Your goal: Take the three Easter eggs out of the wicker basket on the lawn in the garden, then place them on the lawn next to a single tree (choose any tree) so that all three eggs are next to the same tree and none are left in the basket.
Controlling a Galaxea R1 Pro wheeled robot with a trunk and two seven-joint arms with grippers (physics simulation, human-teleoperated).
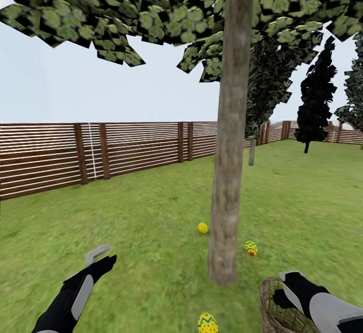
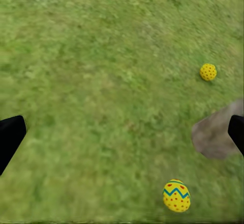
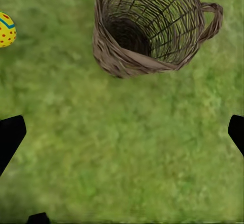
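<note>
On the lawn [image 1: 151,232], wicker basket [image 3: 147,30] holds nothing.

the wicker basket [image 3: 147,30] is brown woven cane, open-meshed and rough; the three easter eggs [image 1: 207,323] look smooth and painted, matt yellow with red dots; the tree [image 1: 229,171] trunk is pale, mottled, coarse bark; the lawn [image 1: 151,232] is matt, patchy grass; the fence [image 1: 101,156] is slatted brown wood.

both arms low, forward; left gripper [image 1: 102,255] open, right gripper [image 1: 283,286] open.
</note>
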